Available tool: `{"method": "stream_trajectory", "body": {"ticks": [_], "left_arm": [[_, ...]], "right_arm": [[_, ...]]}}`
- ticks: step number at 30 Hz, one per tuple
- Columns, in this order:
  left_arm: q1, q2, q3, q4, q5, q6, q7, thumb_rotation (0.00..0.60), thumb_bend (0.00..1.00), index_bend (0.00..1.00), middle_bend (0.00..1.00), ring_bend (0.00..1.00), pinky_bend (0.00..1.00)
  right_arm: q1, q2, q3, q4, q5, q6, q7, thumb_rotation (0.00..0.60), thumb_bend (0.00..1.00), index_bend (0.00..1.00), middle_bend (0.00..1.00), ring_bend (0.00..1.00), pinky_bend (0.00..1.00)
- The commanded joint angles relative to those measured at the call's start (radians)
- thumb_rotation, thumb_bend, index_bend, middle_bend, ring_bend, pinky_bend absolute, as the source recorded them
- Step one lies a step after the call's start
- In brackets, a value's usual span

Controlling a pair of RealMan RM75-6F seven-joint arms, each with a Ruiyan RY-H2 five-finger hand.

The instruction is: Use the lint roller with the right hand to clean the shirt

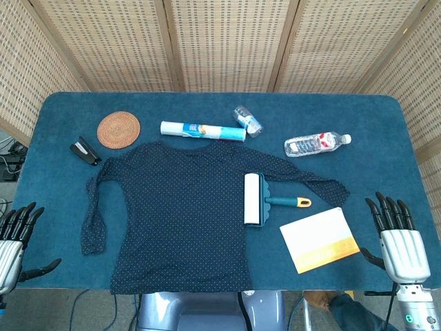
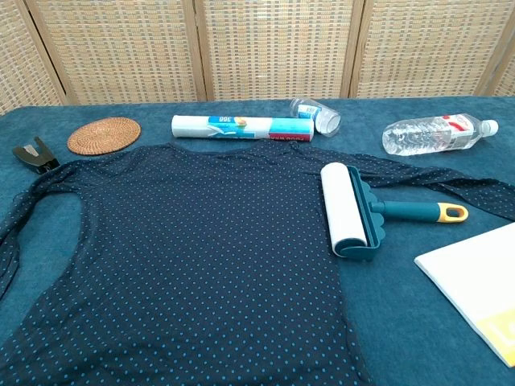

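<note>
My right hand point(image 1: 403, 241) is empty with fingers apart, nearer than my equally open left hand point(image 1: 14, 238) to the lint roller point(image 1: 265, 200), which lies on the shirt point(image 1: 179, 214), its handle point(image 1: 289, 202) pointing toward my right side, so I judge I must reach inward.

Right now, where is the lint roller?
The lint roller lies on the shirt's right edge, right of centre in the head view, handle pointing right toward the white-and-yellow booklet, ahead-left of the right robot hand.
</note>
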Motion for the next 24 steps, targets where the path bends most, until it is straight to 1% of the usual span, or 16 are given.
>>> {"method": "stream_trajectory", "body": {"ticks": [1, 4, 7, 9, 10, 11, 12, 13, 14, 15, 16, 17, 19, 21, 24], "left_arm": [[0.002, -0.002, 0.0, 0.003, -0.001, 0.002, 0.003, 0.6, 0.0, 0.0, 0.0, 0.0, 0.0], [0.003, -0.003, 0.0, 0.003, 0.0, 0.004, 0.0, 0.6, 0.0, 0.0, 0.0, 0.0, 0.0], [0.002, -0.005, -0.002, 0.006, 0.0, 0.006, 0.002, 0.6, 0.0, 0.0, 0.0, 0.0, 0.0], [-0.003, -0.01, -0.007, 0.007, -0.007, -0.004, 0.012, 0.6, 0.0, 0.0, 0.0, 0.0, 0.0], [-0.005, -0.011, -0.008, 0.006, -0.01, -0.008, 0.017, 0.6, 0.0, 0.0, 0.0, 0.0, 0.0], [-0.01, -0.014, -0.011, 0.005, -0.017, -0.018, 0.026, 0.6, 0.0, 0.0, 0.0, 0.0, 0.0], [-0.014, -0.016, -0.014, 0.003, -0.024, -0.025, 0.034, 0.6, 0.0, 0.0, 0.0, 0.0, 0.0], [-0.018, -0.018, -0.017, 0.001, -0.033, -0.034, 0.043, 0.6, 0.0, 0.0, 0.0, 0.0, 0.0], [-0.021, -0.019, -0.019, -0.001, -0.039, -0.041, 0.049, 0.6, 0.0, 0.0, 0.0, 0.0, 0.0], [-0.022, -0.02, -0.02, -0.003, -0.043, -0.044, 0.052, 0.6, 0.0, 0.0, 0.0, 0.0, 0.0], [-0.023, -0.019, -0.02, -0.008, -0.05, -0.051, 0.052, 0.6, 0.0, 0.0, 0.0, 0.0, 0.0], [-0.025, -0.016, -0.022, -0.014, -0.057, -0.057, 0.049, 0.6, 0.0, 0.0, 0.0, 0.0, 0.0], [-0.029, -0.015, -0.034, -0.016, -0.077, -0.061, 0.054, 0.6, 0.0, 0.0, 0.0, 0.0, 0.0], [-0.034, -0.017, -0.037, -0.015, -0.089, -0.072, 0.06, 0.6, 0.0, 0.0, 0.0, 0.0, 0.0], [-0.045, -0.022, -0.038, -0.012, -0.107, -0.099, 0.066, 0.6, 0.0, 0.0, 0.0, 0.0, 0.0]], "right_arm": [[0.002, 0.0, -0.001, 0.001, -0.001, -0.003, 0.004, 0.6, 0.0, 0.0, 0.0, 0.0, 0.0], [0.007, -0.003, -0.002, 0.004, 0.004, -0.017, 0.003, 0.6, 0.0, 0.0, 0.0, 0.0, 0.0], [0.031, -0.005, 0.009, 0.003, 0.032, -0.061, 0.003, 0.6, 0.0, 0.0, 0.01, 0.01, 0.0], [0.079, -0.004, 0.041, 0.013, 0.055, -0.115, -0.022, 0.6, 0.0, 0.0, 0.13, 0.14, 0.0], [0.096, -0.007, 0.054, 0.016, 0.067, -0.132, -0.031, 0.6, 0.0, 0.0, 0.27, 0.32, 0.05], [0.134, -0.014, 0.078, 0.024, 0.085, -0.175, -0.051, 0.6, 0.0, 0.0, 0.39, 0.46, 0.13], [0.164, -0.017, 0.093, 0.028, 0.107, -0.215, -0.064, 0.6, 0.0, 0.0, 0.56, 0.65, 0.33], [0.204, -0.02, 0.108, 0.025, 0.146, -0.283, -0.07, 0.6, 0.0, 0.0, 0.71, 0.79, 0.59], [0.234, -0.019, 0.118, 0.017, 0.185, -0.34, -0.071, 0.6, 0.0, 0.0, 0.8, 0.88, 0.78], [0.248, -0.017, 0.123, 0.013, 0.207, -0.368, -0.075, 0.6, 0.0, 0.0, 0.87, 0.94, 0.92], [0.276, -0.018, 0.13, 0.008, 0.242, -0.418, -0.08, 0.6, 0.0, 0.0, 0.93, 0.98, 0.99], [0.304, -0.025, 0.139, 0.011, 0.276, -0.462, -0.088, 0.6, 0.0, 0.0, 0.97, 1.0, 1.0], [0.379, -0.081, 0.154, 0.061, 0.362, -0.548, -0.148, 0.6, 0.0, 0.0, 0.99, 1.0, 1.0], [0.418, -0.126, 0.156, 0.097, 0.426, -0.58, -0.203, 0.6, 0.0, 0.01, 1.0, 1.0, 1.0], [0.462, -0.178, 0.154, 0.135, 0.512, -0.61, -0.255, 0.6, 0.0, 0.11, 1.0, 1.0, 1.0]]}}
